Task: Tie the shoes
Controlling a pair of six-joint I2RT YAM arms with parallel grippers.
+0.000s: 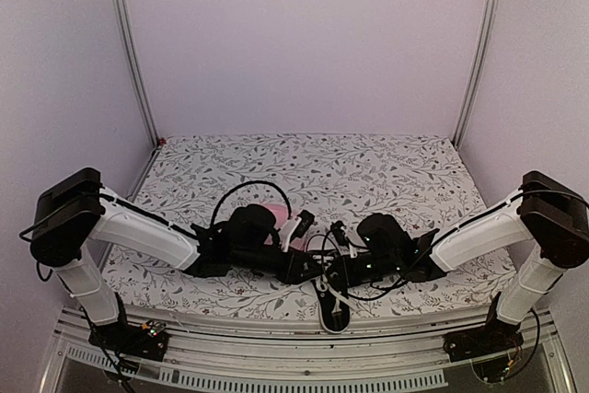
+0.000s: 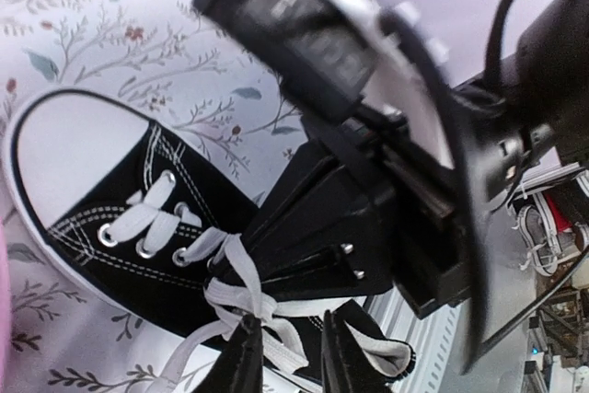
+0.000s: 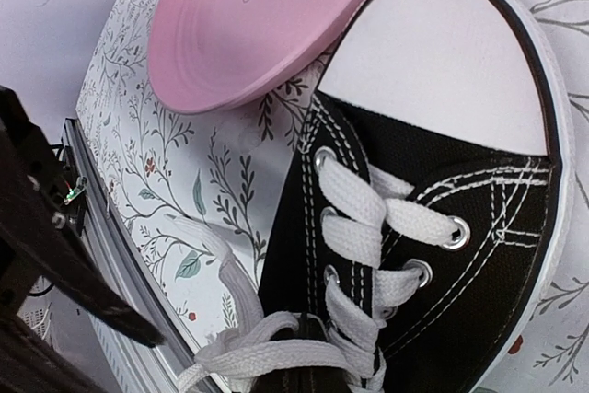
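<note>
While both arms crowd in over the middle of the table's (image 3: pixel 184 190) near edge, you have the sneaker (image 3: pixel 442 255) lying on its sole beneath them, heel end toward that edge and white toe cap toward the far edge. Your left gripper (image 2: pixel 290 356) sits low over the upper end of the lacing, close to the shoe's opening. Its two fingers stand a little apart, and a loose strand of the white laces (image 3: pixel 354 200) runs across the gap between them without being pinched. Your right gripper (image 3: pixel 308 382) is closed, its tips down at the spot where the lace ends gather above the top eyelets. Whether it has a strand clamped, you cannot tell from these views. The two grippers are close together over the same part of the shoe. A pink plate (image 3: pixel 248 25) sits just beside the toe cap, on the shoe's left side.
</note>
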